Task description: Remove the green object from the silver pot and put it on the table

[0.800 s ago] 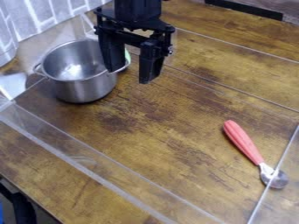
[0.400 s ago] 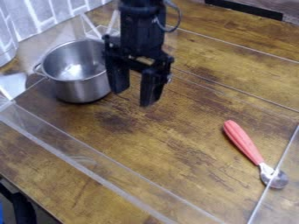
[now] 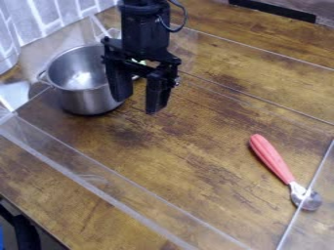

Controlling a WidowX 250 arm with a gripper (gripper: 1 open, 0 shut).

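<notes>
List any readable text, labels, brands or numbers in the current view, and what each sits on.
None readable.
Pot: no lettering seen.
Red-handled tool: no lettering seen, though its metal end is too small to judge.
Robot arm: too dark and blurred to make out any marking.

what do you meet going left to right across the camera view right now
silver pot → black gripper with its fingers apart → red-handled tool
</notes>
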